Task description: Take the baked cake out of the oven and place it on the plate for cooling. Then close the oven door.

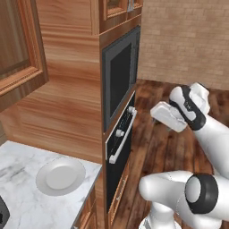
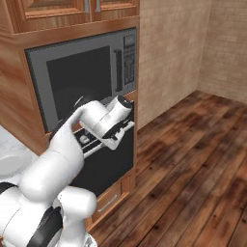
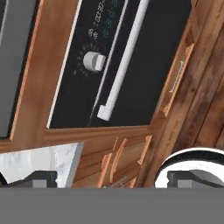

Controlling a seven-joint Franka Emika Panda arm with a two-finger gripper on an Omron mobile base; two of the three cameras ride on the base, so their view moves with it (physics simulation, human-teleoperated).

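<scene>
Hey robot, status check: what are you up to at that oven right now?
Jaws open, empty, gripper off the oven door. Door shut, handle untouched. Plate bare on counter. Nothing blocking.

Warm wood cabinetry (image 1: 67, 103) rises beside a marble countertop (image 1: 27, 201), with dark plank floor (image 2: 193, 169) and tan brick walls (image 2: 164, 53)

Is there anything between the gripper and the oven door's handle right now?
No. In the hand view the open gripper looks at the handle across bare air; the oven door is shut.
</scene>
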